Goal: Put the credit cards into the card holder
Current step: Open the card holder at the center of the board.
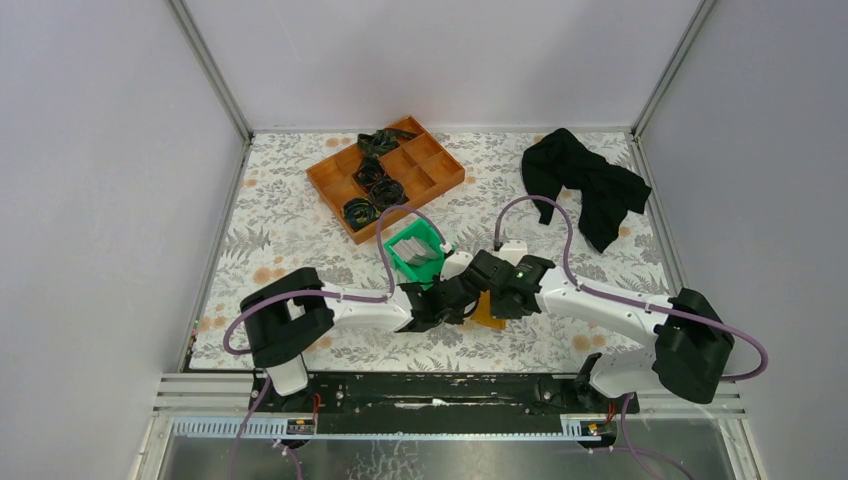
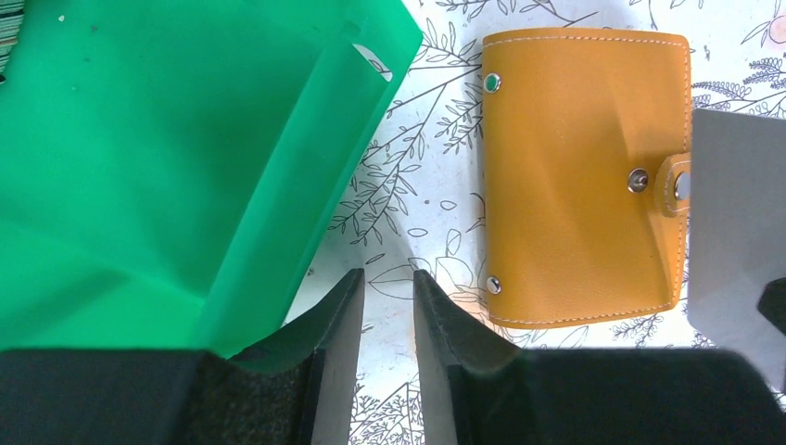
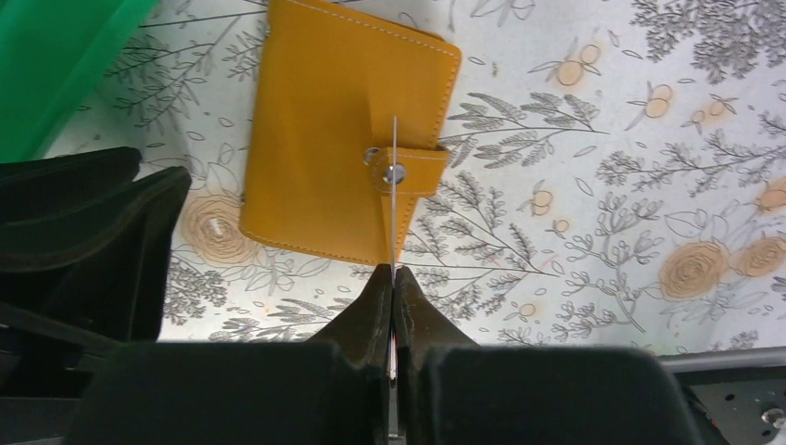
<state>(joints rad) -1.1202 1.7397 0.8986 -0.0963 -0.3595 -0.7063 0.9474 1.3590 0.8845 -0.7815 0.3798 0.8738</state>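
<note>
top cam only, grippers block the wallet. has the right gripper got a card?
Observer: Yes. Right gripper is shut on a card, held on edge over the wallet.
Operator: wallet open?
Observer: No, it's folded shut and lying flat.
Operator: left gripper?
Observer: Slightly open and empty, beside the green bin.

One wallet point(image 2: 579, 176), one bin point(image 2: 167, 167), one tray point(image 1: 432, 150)
</note>
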